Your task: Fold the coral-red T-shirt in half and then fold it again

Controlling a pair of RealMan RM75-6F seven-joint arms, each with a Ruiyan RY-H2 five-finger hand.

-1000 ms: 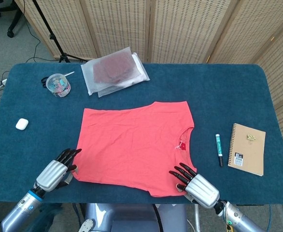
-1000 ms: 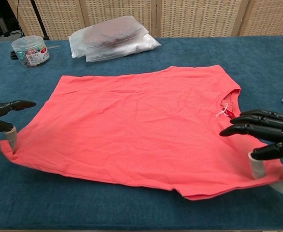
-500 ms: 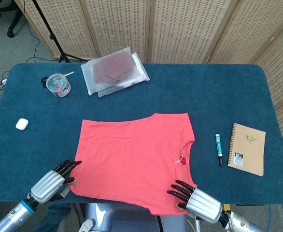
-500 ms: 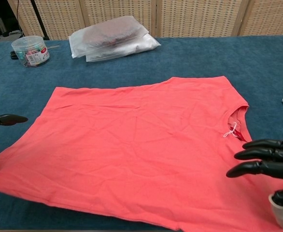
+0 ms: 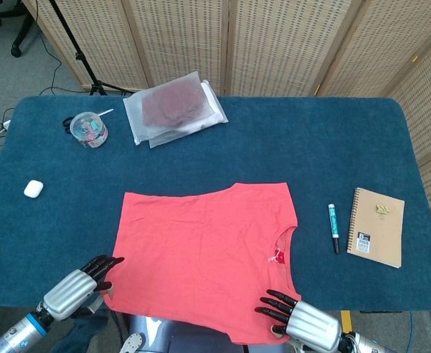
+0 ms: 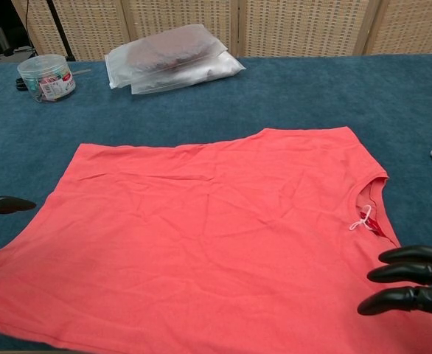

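The coral-red T-shirt [image 5: 204, 254] lies spread flat on the blue tabletop [image 5: 326, 147], its near edge hanging just over the tabletop's front rim. The neckline, with a small white tag, faces the robot's right. At the near left corner of the shirt, the left hand [image 5: 77, 285] sits with its dark fingers touching the cloth's edge; whether it grips the fabric I cannot tell. At the near right corner, the right hand [image 5: 298, 318] has its fingers laid over the cloth, and its hold is likewise unclear.

Beyond the shirt's far edge runs a wide strip of bare blue cloth before the plastic bag [image 5: 175, 108] and the clear tub [image 5: 89, 129]. A white case [image 5: 32, 188] lies well off to the left. A pen [image 5: 332, 228] and a notebook [image 5: 377, 226] lie to the right, apart from the shirt.
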